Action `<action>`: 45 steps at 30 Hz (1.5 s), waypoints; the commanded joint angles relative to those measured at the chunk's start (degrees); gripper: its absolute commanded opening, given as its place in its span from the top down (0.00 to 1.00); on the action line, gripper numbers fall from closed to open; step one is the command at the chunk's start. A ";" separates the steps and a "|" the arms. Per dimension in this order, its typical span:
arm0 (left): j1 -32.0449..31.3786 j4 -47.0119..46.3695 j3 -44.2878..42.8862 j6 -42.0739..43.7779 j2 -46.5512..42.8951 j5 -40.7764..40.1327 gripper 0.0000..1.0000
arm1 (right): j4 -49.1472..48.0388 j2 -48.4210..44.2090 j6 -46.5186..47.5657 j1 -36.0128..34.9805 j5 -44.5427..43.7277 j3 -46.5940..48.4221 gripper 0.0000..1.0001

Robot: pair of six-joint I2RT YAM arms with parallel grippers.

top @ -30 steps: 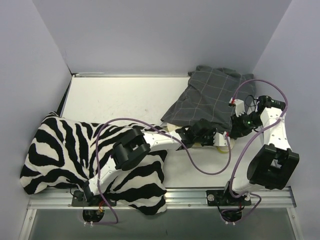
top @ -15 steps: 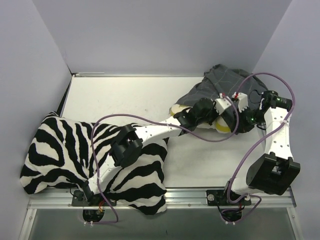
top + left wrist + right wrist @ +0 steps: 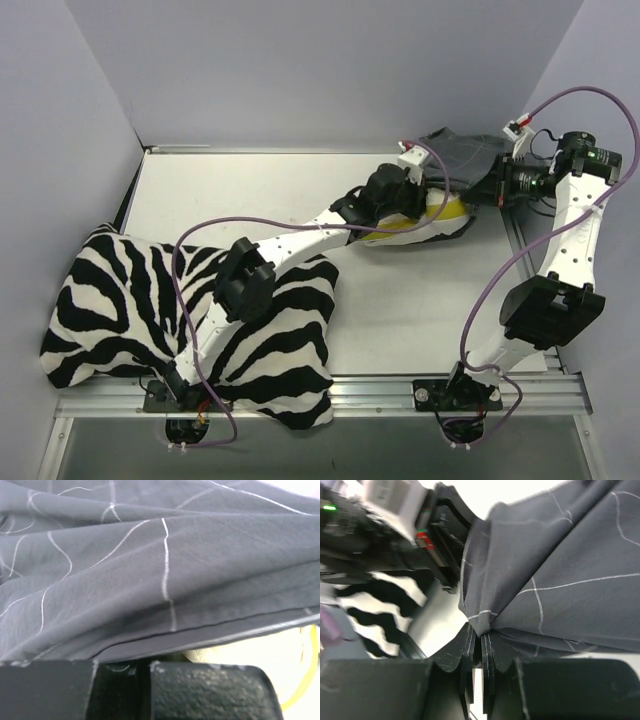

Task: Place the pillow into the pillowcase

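The dark grey checked pillowcase (image 3: 462,152) is bunched at the far right of the table, stretched between both grippers. My right gripper (image 3: 493,181) is shut on a pinched fold of it; in the right wrist view that fold (image 3: 485,617) sits between the closed fingertips of the gripper (image 3: 482,636). My left gripper (image 3: 413,187) reaches in from the left, shut at the case's hem; in the left wrist view the gripper (image 3: 142,666) is at the bottom with the pillowcase (image 3: 150,580) draped right over it. The pillow (image 3: 415,228), white with a yellow edge, lies partly under the case; the left wrist view shows the pillow (image 3: 250,652) below the hem.
A big zebra-striped cushion (image 3: 120,300) covers the near left of the table, under the left arm. Grey walls close in the back and both sides. Purple cables loop off both arms. The left arm's wrist (image 3: 395,520) shows close by in the right wrist view.
Both grippers have moved toward the back, taking the pillowcase with them. It went from spread flat to bunched up, and the pillow's white and yellow near side now shows.
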State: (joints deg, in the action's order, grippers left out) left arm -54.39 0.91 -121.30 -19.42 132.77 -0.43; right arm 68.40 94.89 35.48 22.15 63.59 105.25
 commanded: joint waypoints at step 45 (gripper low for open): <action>20.03 1.18 43.43 -21.18 -33.46 23.28 0.25 | -19.81 1.00 -27.42 -35.77 -47.51 -6.08 0.48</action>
State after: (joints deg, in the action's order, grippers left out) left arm -33.06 -1.26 -74.87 -39.81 97.30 20.69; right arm 38.61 99.81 0.49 -13.28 23.11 103.42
